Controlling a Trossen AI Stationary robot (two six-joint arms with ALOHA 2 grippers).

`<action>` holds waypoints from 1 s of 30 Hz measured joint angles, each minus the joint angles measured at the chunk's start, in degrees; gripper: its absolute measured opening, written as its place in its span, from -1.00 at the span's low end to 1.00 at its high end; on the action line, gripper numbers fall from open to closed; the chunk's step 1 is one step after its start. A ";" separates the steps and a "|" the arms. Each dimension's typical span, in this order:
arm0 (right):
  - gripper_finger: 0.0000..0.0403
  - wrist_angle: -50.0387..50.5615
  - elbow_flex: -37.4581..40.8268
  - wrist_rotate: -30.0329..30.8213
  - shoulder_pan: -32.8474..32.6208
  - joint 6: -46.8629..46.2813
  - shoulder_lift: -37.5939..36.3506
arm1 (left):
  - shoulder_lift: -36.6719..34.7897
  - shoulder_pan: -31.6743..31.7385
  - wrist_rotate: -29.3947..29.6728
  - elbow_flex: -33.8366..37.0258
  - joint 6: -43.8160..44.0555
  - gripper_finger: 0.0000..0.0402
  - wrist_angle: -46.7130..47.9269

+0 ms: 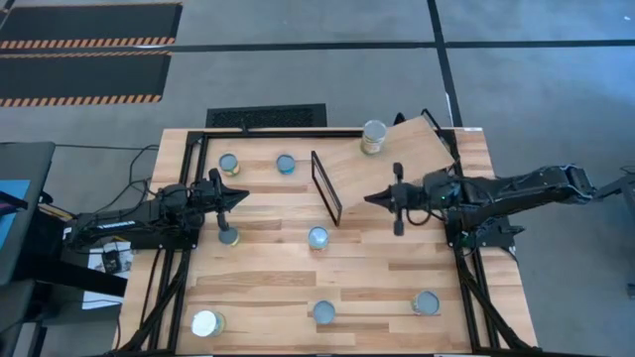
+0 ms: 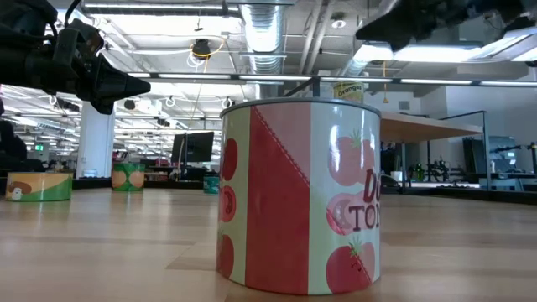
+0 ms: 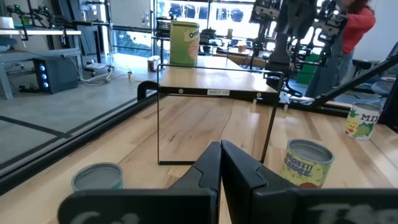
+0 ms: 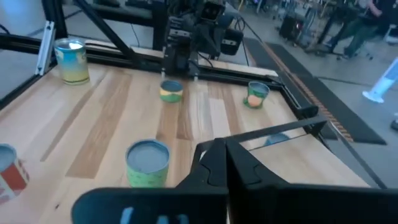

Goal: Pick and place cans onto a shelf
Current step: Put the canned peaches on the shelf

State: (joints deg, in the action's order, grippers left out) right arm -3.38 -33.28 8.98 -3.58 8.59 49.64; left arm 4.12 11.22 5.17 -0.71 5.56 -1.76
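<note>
One yellow-labelled tin [image 1: 373, 137] standing on slanted light-wood shelf [image 1: 397, 164], upper right; seven left on table. Right gripper [image 1: 372, 198] and left gripper [image 1: 241, 195] pressed together, empty.

– Where's the shelf [image 1: 392, 164]?
– Slanted light-wood board, thin black frame [image 1: 326, 187] at its end, one can [image 1: 373, 137] upright on it.
– Other cans?
– Seven upright, scattered on the bench [image 1: 268, 273].
</note>
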 joint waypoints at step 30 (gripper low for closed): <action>-0.97 -30.58 23.94 -9.19 2.52 6.35 -12.36 | 0.00 -0.01 0.00 0.00 0.00 -1.00 -0.01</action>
State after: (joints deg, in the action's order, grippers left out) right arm -33.97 -9.34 -0.21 -1.06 14.94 37.28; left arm 4.12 11.21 5.17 -0.71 5.57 -1.77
